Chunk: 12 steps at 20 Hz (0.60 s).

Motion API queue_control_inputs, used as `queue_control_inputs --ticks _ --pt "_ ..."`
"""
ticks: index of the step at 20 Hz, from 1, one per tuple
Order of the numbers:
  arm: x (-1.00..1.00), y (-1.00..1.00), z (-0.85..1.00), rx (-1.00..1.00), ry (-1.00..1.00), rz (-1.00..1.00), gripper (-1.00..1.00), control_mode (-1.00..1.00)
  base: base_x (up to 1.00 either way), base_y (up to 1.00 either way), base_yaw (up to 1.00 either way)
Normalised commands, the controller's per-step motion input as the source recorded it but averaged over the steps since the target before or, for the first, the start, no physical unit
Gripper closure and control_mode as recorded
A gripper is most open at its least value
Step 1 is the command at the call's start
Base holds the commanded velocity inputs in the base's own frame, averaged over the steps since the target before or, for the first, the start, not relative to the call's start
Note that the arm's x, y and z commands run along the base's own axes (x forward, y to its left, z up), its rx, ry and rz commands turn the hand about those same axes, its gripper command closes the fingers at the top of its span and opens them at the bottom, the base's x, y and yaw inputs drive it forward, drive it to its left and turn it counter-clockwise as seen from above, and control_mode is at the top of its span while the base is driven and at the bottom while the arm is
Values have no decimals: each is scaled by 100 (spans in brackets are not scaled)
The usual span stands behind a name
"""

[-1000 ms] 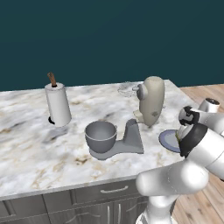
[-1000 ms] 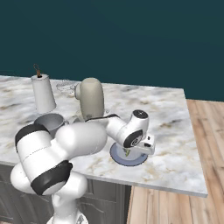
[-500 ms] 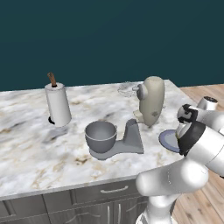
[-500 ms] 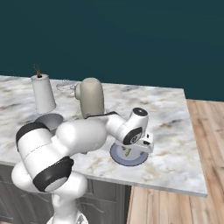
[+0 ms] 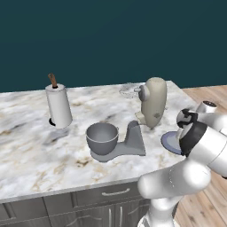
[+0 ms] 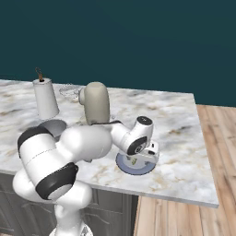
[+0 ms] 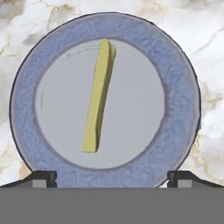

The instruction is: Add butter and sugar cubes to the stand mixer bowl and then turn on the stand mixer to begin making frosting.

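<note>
1. In the hand view, the butter (image 7: pixel 99 96) lies near the centre of the frame, a thin yellow-green stick on the round blue-grey plate (image 7: pixel 30 87).
2. The gripper (image 7: pixel 112 176) hangs above the plate at the bottom of that frame, jaws spread wide, grasping nothing.
3. In the left base view, the stand mixer bowl (image 5: pixel 102 138) sits centre frame on the base of the stand mixer (image 5: pixel 153 103).
4. The paper-towel roll (image 5: pixel 59 105) stands at the left on the marble counter (image 5: pixel 26 150).

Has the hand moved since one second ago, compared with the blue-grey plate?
Yes. The hand has shifted slightly toward the stand mixer and now hangs open over the plate, where the butter lies.
</note>
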Motion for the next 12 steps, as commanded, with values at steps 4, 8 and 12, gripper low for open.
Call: queue_control_inputs --ticks 4,8,12 --pt "26 4 -20 0 0 0 -100 -100 0 0 0" --pt "39 1 -15 0 0 0 -100 -100 0 0 0" --pt "33 0 -16 0 0 0 -100 -100 0 0 0"
